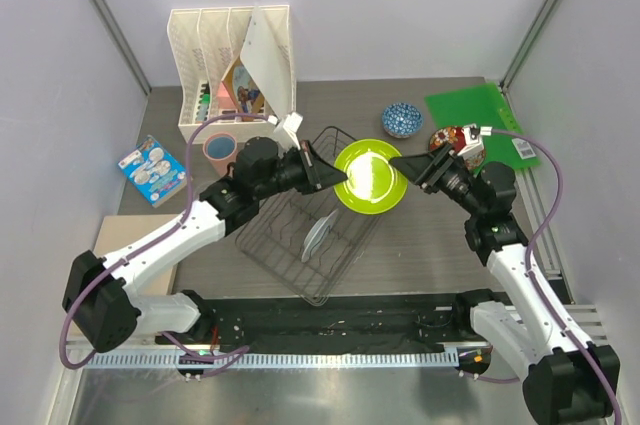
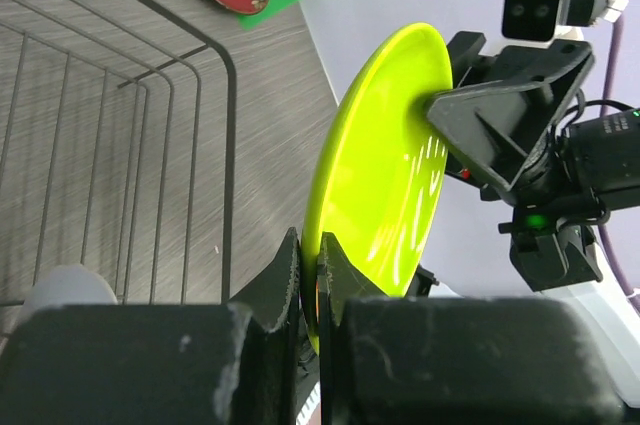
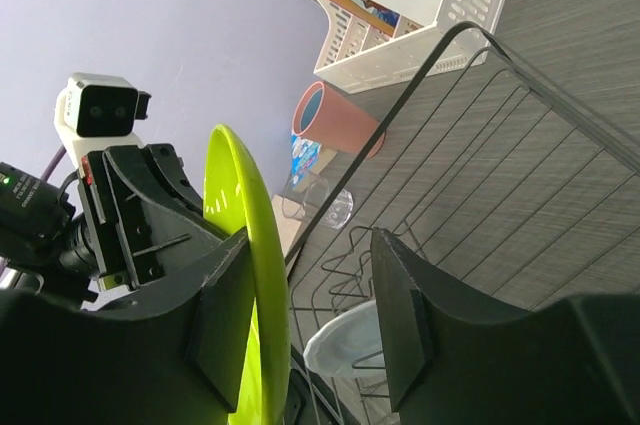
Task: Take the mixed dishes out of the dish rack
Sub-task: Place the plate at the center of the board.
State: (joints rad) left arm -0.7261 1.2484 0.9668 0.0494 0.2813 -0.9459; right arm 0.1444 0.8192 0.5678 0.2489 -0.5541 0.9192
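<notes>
A bright green plate (image 1: pixel 370 175) is held flat above the table, just right of the black wire dish rack (image 1: pixel 300 245). My left gripper (image 1: pixel 335 177) is shut on its left rim; the left wrist view shows both jaws pinching the plate (image 2: pixel 385 175). My right gripper (image 1: pixel 405 163) is open, its jaws straddling the plate's right rim (image 3: pixel 245 275), with the left finger (image 3: pixel 225 325) against the plate. A white plate (image 1: pixel 320 235) stands in the rack. A pink cup (image 1: pixel 220 150), a blue bowl (image 1: pixel 402 119) and a red plate (image 1: pixel 455 140) sit on the table. A clear tumbler (image 3: pixel 325 200) shows beyond the rack.
A white slotted file organizer (image 1: pixel 235 60) stands at the back left. A green mat (image 1: pixel 475 110) lies at the back right, under the red plate's edge. A blue packet (image 1: pixel 152 170) lies at the left. Grey walls close in the table on three sides.
</notes>
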